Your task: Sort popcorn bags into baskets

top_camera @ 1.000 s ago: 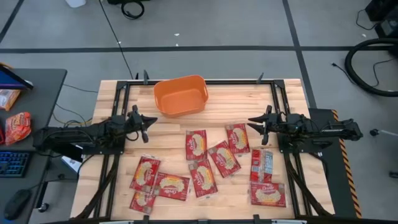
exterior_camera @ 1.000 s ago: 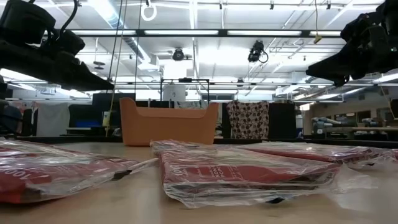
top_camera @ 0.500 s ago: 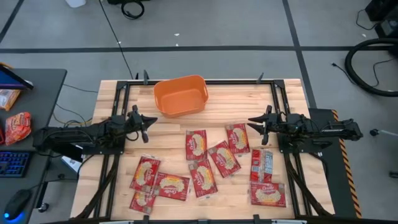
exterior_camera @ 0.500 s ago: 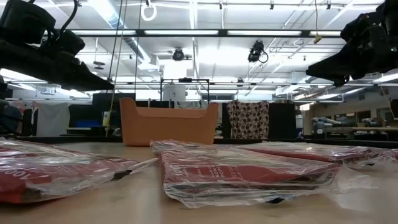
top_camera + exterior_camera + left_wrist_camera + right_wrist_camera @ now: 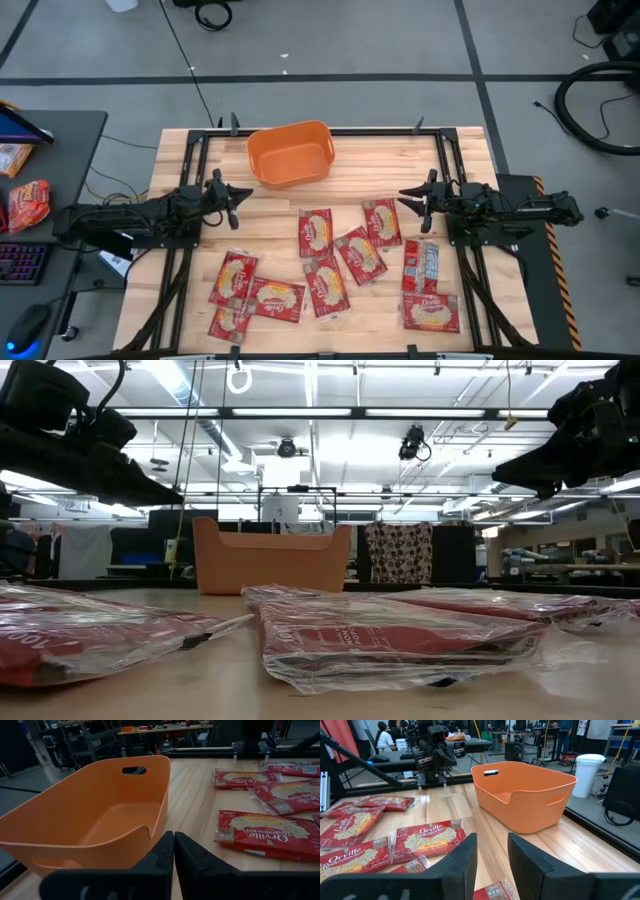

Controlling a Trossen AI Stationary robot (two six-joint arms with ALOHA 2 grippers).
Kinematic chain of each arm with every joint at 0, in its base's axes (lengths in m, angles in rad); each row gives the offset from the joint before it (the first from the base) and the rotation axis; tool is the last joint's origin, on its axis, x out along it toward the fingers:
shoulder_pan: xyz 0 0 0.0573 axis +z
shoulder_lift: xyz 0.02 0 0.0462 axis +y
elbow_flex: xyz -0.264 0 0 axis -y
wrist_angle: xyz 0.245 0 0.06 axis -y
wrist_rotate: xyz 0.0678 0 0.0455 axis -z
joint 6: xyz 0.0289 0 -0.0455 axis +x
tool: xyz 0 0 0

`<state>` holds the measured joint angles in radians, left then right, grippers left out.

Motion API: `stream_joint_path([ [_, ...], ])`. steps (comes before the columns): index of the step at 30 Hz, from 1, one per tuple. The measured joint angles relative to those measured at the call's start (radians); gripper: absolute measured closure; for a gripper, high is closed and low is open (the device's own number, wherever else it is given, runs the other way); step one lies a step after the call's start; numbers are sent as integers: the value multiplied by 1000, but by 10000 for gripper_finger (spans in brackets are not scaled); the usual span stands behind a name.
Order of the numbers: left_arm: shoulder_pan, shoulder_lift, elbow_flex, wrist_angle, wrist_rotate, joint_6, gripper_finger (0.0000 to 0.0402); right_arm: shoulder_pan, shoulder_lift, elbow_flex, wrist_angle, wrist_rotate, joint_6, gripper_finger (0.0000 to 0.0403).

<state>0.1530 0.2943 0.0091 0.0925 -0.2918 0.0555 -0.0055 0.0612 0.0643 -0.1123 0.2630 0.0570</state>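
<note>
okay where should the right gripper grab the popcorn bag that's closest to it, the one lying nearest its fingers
Probably from straight above, pinching across the short width of the popcorn bag. It lies flat on the table, so there is no raised edge to catch; its end toward the basket is uncovered. The right gripper, slightly open, hovers just beside it.

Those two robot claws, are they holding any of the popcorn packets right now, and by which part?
Nothing is held. The left gripper is shut on nothing; the right gripper is open. Both hang above the table, clear of the popcorn bags.

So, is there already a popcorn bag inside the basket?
No, the basket is empty in the left wrist view; the bags lie on the table.
</note>
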Motion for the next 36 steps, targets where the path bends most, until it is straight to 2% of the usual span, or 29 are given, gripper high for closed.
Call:
stream_joint_path([
  [33, 0, 0, 0, 0, 0, 0, 382, 0, 0, 0, 1, 0, -1, 289],
  [36, 0, 0, 0, 0, 0, 0, 382, -3, 0, 0, 49, 22, -41, 289],
])
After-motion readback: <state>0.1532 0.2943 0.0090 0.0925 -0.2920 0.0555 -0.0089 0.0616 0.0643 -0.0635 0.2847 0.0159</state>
